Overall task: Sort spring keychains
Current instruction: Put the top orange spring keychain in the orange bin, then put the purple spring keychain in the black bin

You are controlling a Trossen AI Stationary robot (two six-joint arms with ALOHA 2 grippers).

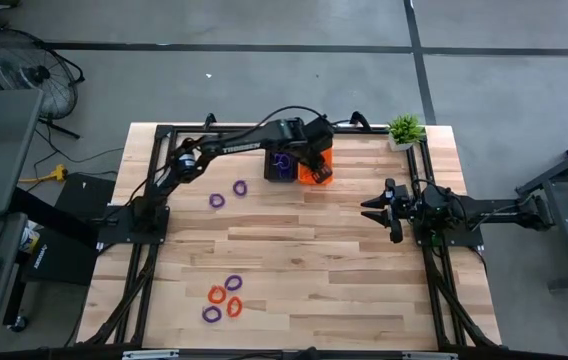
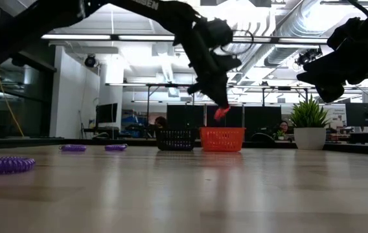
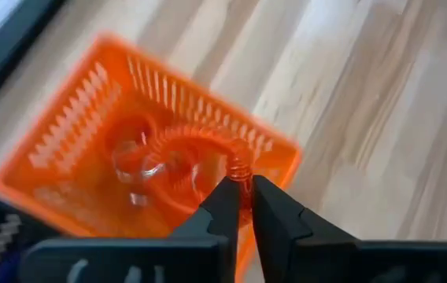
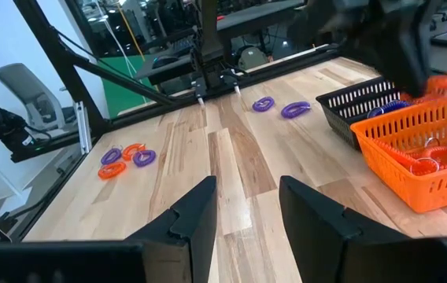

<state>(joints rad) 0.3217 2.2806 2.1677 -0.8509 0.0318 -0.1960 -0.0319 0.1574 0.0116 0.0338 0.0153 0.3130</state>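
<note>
One orange keychain (image 3: 238, 167) — pinched by left gripper (image 3: 244, 198) — above orange basket (image 3: 66, 157).

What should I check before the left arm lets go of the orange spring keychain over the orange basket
1. Left gripper holds the orange coiled spring keychain: ok.
2. Keychain is above the orange slotted plastic basket: ok, wrist view shows it over the basket.
3. Colour matches the basket: ok.
4. Black slotted basket with purple coils stands beside it, not under the gripper: ok.
5. Right gripper open and away from the baskets: ok.
6. Keychain free of the fingers on release: cannot tell.
</note>
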